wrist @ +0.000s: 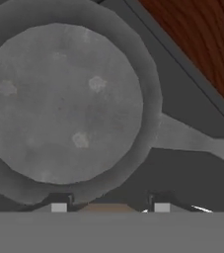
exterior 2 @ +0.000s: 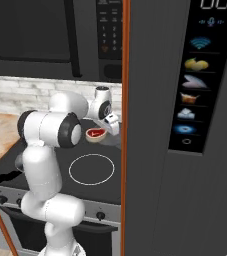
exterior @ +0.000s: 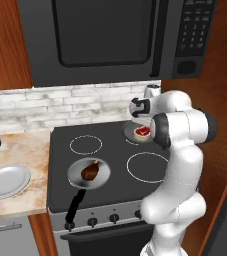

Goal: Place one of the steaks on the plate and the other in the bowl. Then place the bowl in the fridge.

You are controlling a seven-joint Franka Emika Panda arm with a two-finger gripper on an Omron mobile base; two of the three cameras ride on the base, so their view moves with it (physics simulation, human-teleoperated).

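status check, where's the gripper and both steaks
Gripper over back-right pan, red steak between its fingers. Dark steak in front pan. Plate on left counter, nothing on it.

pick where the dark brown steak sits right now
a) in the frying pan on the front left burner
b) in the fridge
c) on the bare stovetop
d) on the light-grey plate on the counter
a: the left base view shows the dark brown steak lying inside the black-handled frying pan on the front left of the stove, while the plate sits on the counter beside it.
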